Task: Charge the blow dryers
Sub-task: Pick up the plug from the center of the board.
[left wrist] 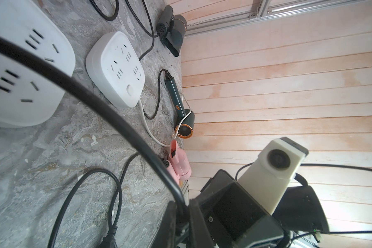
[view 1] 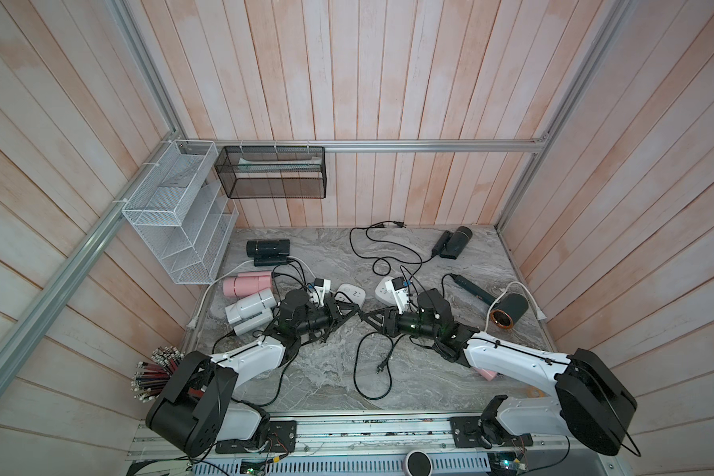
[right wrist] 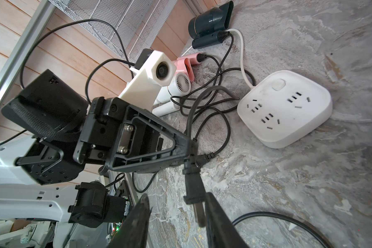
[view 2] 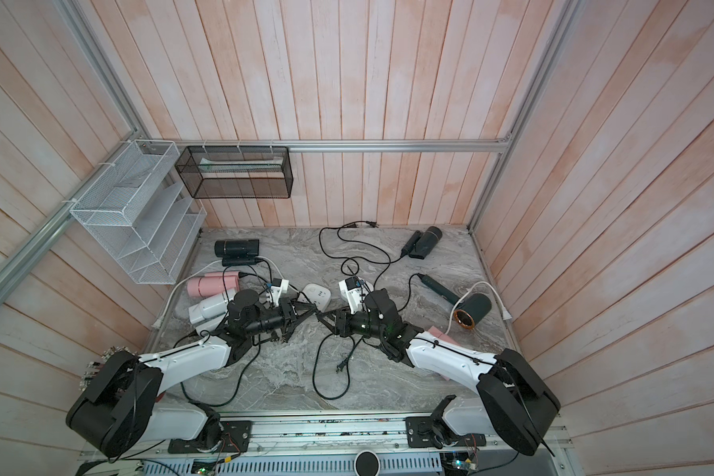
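Two grippers faced each other tip to tip at the middle of both top views, seemingly to hand a plug across. The left gripper [right wrist: 190,154] was clamped on a thin black rubber cord [left wrist: 95,102] just behind its black two-pin plug [right wrist: 192,191]. That left the plug body free for the right gripper [right wrist: 176,198], whose jaws stood parted either side of it. Only the right wrist view showed that plug. The compact cylindrical blow dryers [view 1: 268,248] lay around the edges of the grey marble table [view 1: 330,371], and the white square power strip [right wrist: 284,107] showed bare sockets.
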